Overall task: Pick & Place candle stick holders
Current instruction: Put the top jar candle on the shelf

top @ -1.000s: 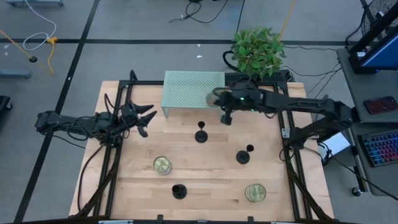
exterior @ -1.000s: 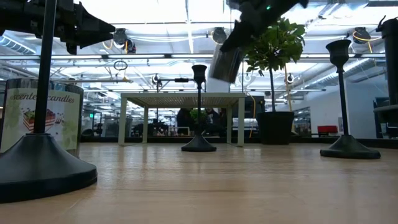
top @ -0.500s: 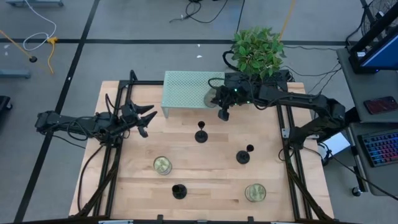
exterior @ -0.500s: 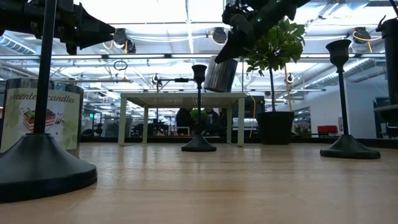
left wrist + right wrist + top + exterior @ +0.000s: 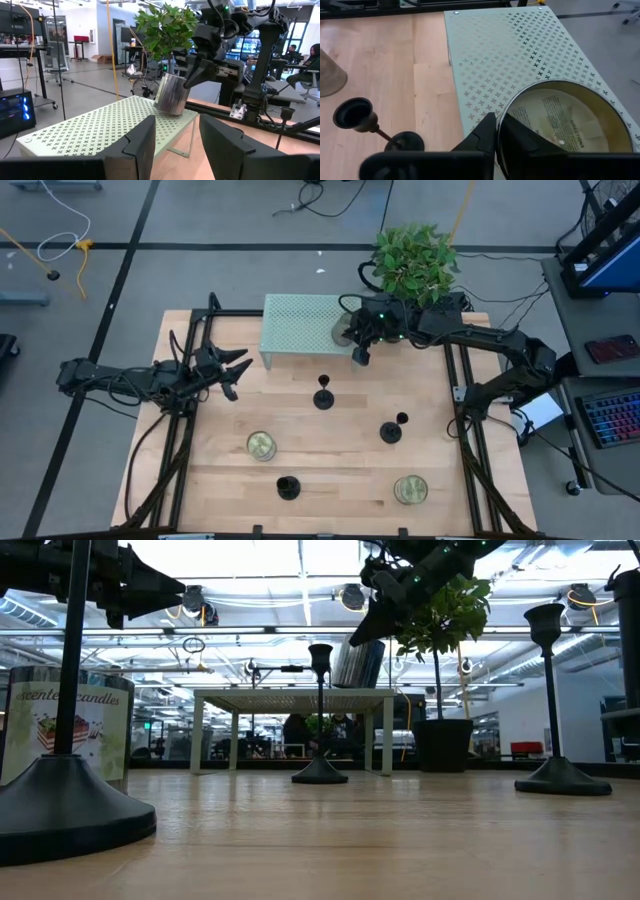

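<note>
Our right tool (image 5: 352, 338) grips a tin's (image 5: 171, 94) rim, tilting it above the perforated shelf (image 5: 300, 323); left tool (image 5: 235, 370) waits spread; the candle stick holders (image 5: 323, 395) stand untouched on the counter (image 5: 330, 470)

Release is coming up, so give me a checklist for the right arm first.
1. Right gripper shut on the jar: ok.
2. Jar over the perforated shelf, at its right end: ok.
3. Jar upright: not ok, tilted.
4. Jar resting on the shelf: cannot tell.
5. Left gripper off at the table's left side, open: ok.
6. Nearest candle stick holder apart from the shelf: ok.
</note>
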Robot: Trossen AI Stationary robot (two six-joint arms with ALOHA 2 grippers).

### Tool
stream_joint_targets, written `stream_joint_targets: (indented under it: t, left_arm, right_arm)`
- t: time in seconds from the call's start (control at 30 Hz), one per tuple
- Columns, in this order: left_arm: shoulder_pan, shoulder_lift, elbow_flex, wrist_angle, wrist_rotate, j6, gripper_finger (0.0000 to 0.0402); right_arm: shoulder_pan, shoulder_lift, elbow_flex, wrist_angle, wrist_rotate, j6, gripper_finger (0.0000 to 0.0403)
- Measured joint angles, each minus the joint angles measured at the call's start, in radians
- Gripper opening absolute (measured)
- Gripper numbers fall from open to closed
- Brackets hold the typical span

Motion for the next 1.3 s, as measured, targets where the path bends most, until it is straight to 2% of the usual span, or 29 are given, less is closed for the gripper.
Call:
stream_joint_targets:
  t: [0.53,0.73,0.87,1.13,1.3]
  left_arm:
    - [0.000,0.000,0.000,-0.001,0.000,-0.002,0.0157]
    - [0.000,0.000,0.000,-0.001,0.000,-0.002,0.0157]
    - [0.000,0.000,0.000,-0.002,0.000,-0.002,0.0157]
    - [0.000,0.000,0.000,-0.008,0.000,-0.002,0.0157]
    - [0.000,0.000,0.000,-0.017,0.001,-0.005,0.0157]
  right_arm:
    - [0.001,0.000,0.000,0.020,0.000,-0.019,0.0063]
    - [0.002,-0.003,-0.001,0.119,-0.001,-0.027,0.0096]
    - [0.008,-0.033,-0.001,0.115,0.000,-0.061,0.0126]
    - [0.017,-0.174,-0.001,-0.103,0.002,-0.058,0.0159]
    - [0.016,-0.204,-0.001,-0.269,0.004,-0.003,0.0169]
